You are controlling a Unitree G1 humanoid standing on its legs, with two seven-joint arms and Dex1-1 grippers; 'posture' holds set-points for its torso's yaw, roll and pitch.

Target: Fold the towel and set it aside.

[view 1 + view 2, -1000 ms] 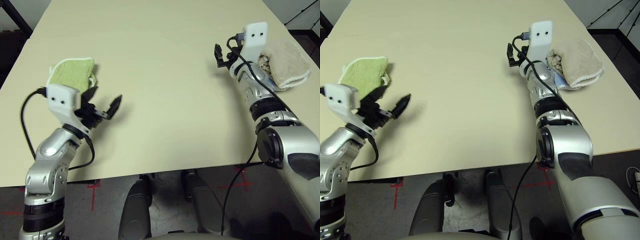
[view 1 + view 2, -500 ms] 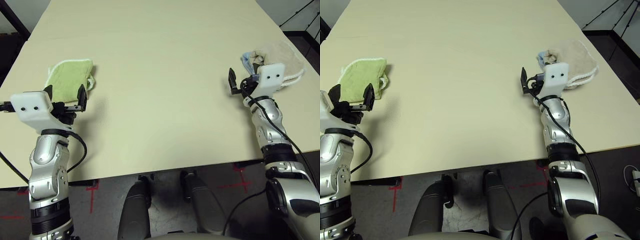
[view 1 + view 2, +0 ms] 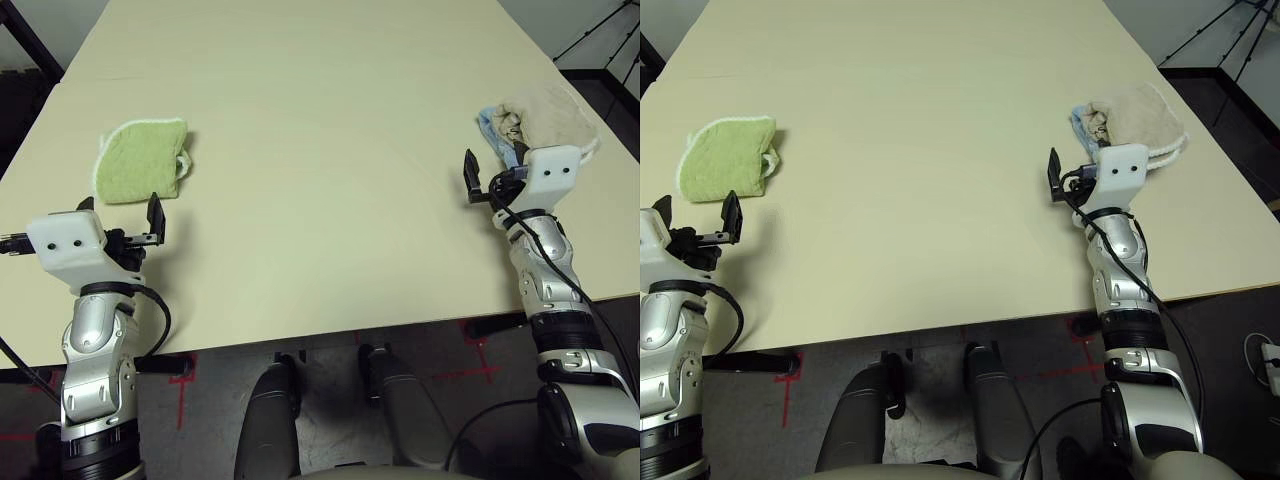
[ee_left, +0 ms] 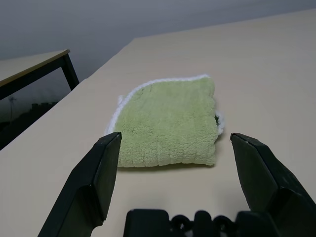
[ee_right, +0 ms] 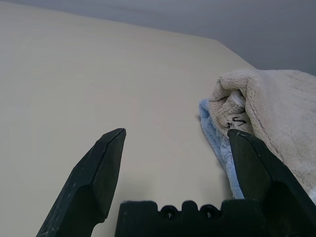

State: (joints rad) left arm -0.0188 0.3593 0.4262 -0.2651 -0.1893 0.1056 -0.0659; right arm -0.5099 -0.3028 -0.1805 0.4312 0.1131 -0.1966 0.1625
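Note:
The towel [image 3: 552, 108] is beige terry cloth, folded into a bundle at the table's right side, resting on a light-blue cloth [image 3: 489, 127]. My right gripper [image 3: 494, 178] hovers just in front of that bundle, open, with nothing between its fingers; the right wrist view has the towel [image 5: 279, 116] beyond and beside one finger [image 5: 256, 168]. My left gripper [image 3: 120, 212] is open and holds nothing near the table's front left edge, a short way in front of a lime-green towel [image 3: 140, 160].
The lime-green towel [image 4: 168, 123] lies folded at the left, between my left fingers' line of sight. The tan table [image 3: 320, 120] stretches bare between the two cloth piles. Dark floor and a tripod leg lie past the right edge.
Both arms have drawn back toward the table's near edge. The left gripper swung from beside the green towel to in front of it; the right came away from the beige bundle. Both stayed open.

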